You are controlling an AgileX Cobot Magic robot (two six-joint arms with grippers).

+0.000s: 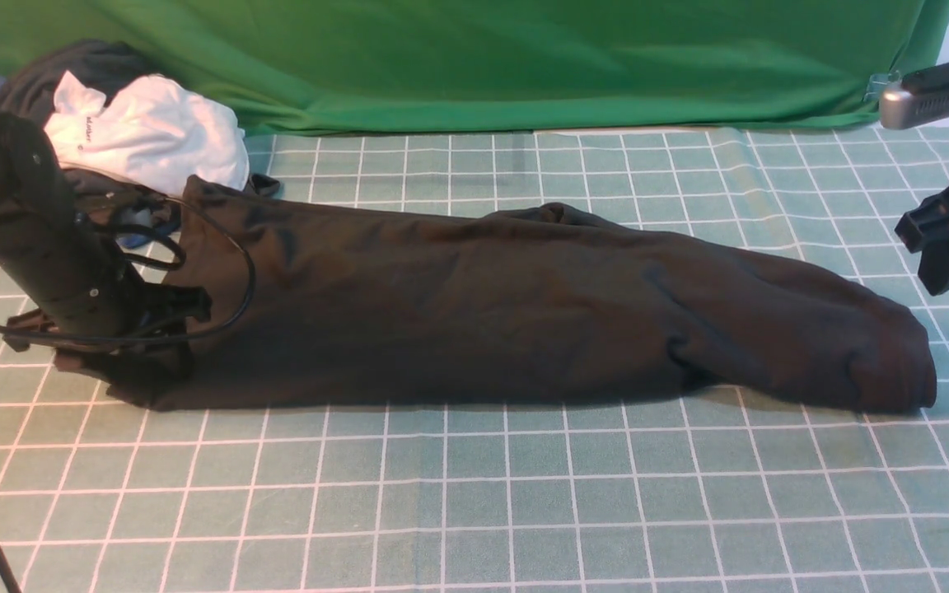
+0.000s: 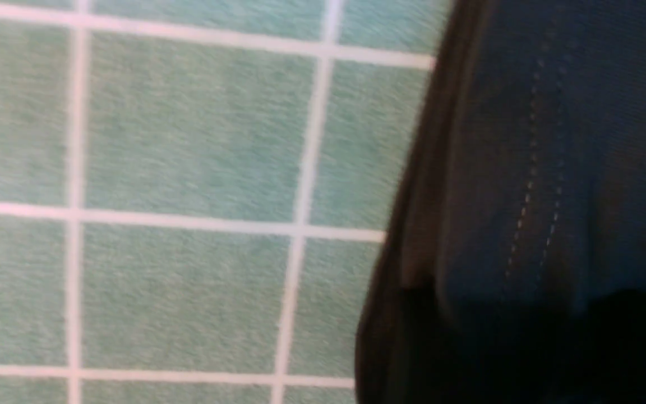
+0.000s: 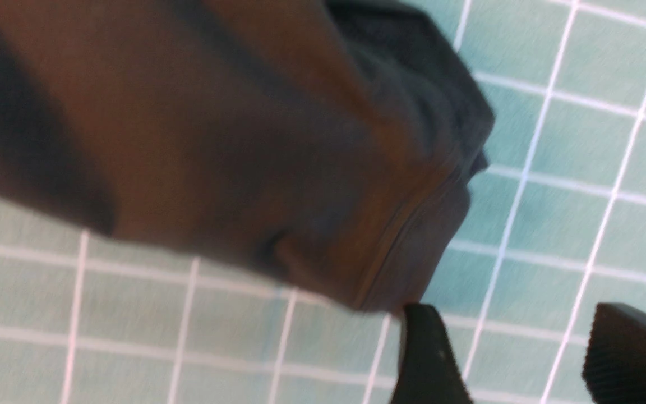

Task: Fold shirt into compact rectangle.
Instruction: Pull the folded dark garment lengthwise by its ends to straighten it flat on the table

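Note:
The black-brown shirt (image 1: 483, 313) lies as a long band across the gridded mat, its bunched end at the right. My left gripper (image 1: 157, 329) is down on the shirt's left end, its fingers lost against the dark cloth. In the left wrist view a stitched hem of the shirt (image 2: 525, 168) fills the side where the jaws are, and they are hidden in shadow. My right gripper (image 1: 948, 247) hangs above the mat just past the shirt's right end. The right wrist view shows that gripper (image 3: 530, 359) open, with only mat between its fingers, beside the shirt's ribbed edge (image 3: 401, 241).
A white garment (image 1: 153, 140) lies on a dark grey one (image 1: 79, 70) at the back left, close behind my left arm. A green backdrop (image 1: 483, 58) hangs along the far edge. A black cable (image 1: 244, 280) loops from the left arm over the shirt.

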